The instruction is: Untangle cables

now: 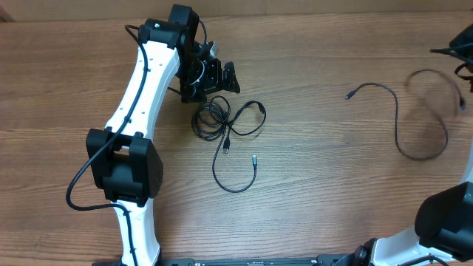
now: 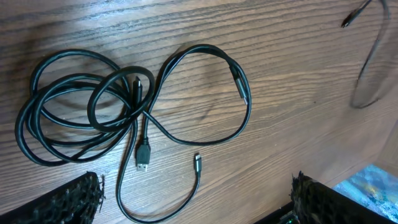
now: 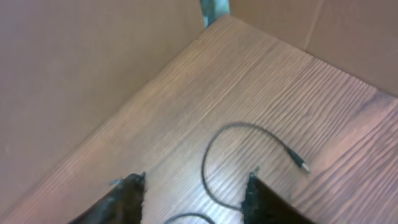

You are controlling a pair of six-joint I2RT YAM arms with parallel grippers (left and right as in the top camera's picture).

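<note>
1. A brown wood-grain tabletop (image 1: 332,192) fills the scene. In the right wrist view, plain tan cardboard-like walls (image 3: 74,74) stand behind its far corner.
2. A tangled bundle of thin black flexible cables (image 2: 81,115) lies left of centre on the table, just beside the tip of the white left arm. Several coils overlap there, and one wide loop swings out to the side.
3. Two ends lie free of the coils: a flat silver-tipped USB plug (image 2: 143,157) and, near it, a slim barrel plug (image 2: 198,163).
4. A single thin black cable (image 1: 397,118) lies well apart on the right side in one loose curve, clear of the bundle.
5. The left gripper (image 2: 196,190) hovers over the bundle with its fingers spread wide, holding nothing.
6. The right gripper (image 3: 196,186) has its fingers apart with nothing clamped. The single cable runs on the wood between and beyond them, and I cannot tell whether it touches a finger.
7. The cords look light, limp and smooth-sheathed, so they will likely slide and drag their neighbours along.
8. The stiff plugs may snag in the loops.
9. The best hold is probably the cord just behind a free plug, pinched firmly and drawn outward.
</note>
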